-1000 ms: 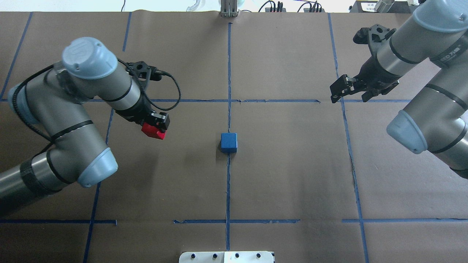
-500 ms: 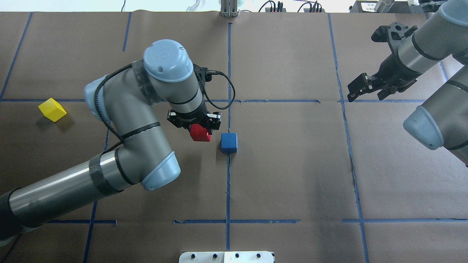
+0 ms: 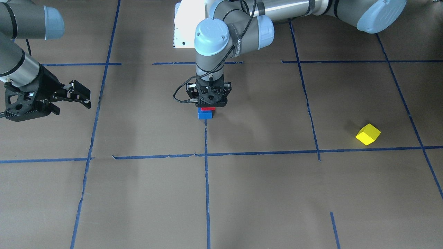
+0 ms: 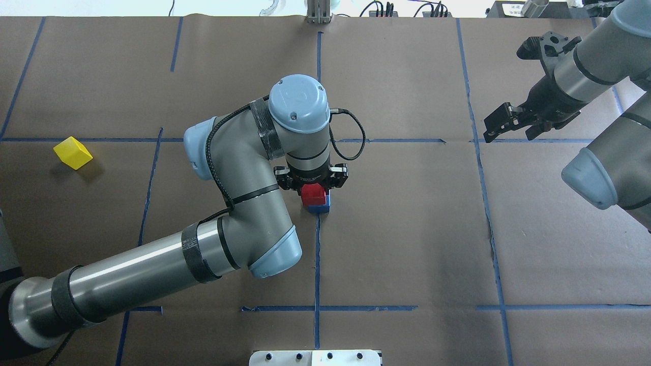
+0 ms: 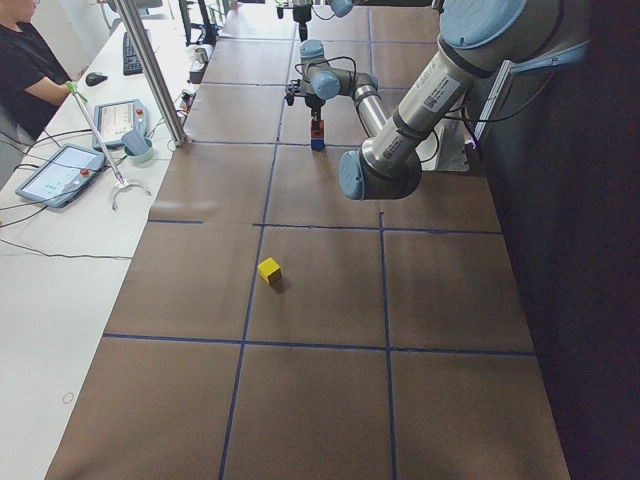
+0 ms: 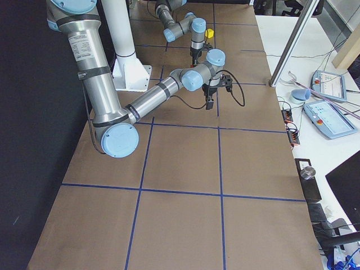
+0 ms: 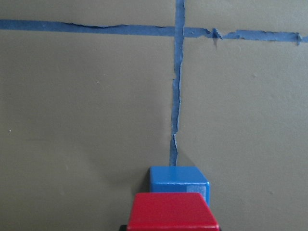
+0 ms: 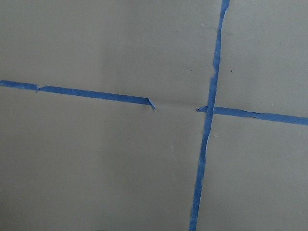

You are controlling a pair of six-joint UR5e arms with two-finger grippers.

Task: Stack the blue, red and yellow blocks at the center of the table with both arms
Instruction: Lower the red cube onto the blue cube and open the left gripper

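The blue block [image 4: 320, 208] sits at the table's centre, on a tape line. My left gripper [image 4: 312, 189] is shut on the red block [image 4: 312, 194] and holds it straight over the blue block; I cannot tell whether they touch. In the front view the red block [image 3: 207, 109] shows as a sliver above the blue block [image 3: 206, 114], under the left gripper [image 3: 209, 104]. The left wrist view shows red [image 7: 172, 217] in front of blue [image 7: 178, 179]. The yellow block [image 4: 73, 152] lies tilted at the far left, on the right in the front view [image 3: 368, 134]. My right gripper [image 4: 510, 128] is open and empty at the far right.
Blue tape lines divide the brown paper table [image 4: 407, 244]. The white robot base plate [image 4: 315, 357] sits at the near edge. A metal post [image 4: 318, 12] stands at the far edge. A side bench with tablets [image 5: 60, 170] runs along the far side.
My left arm has swung right with the red block, from left of the blue block to directly over it. The right arm pulled back to the right, then held still.
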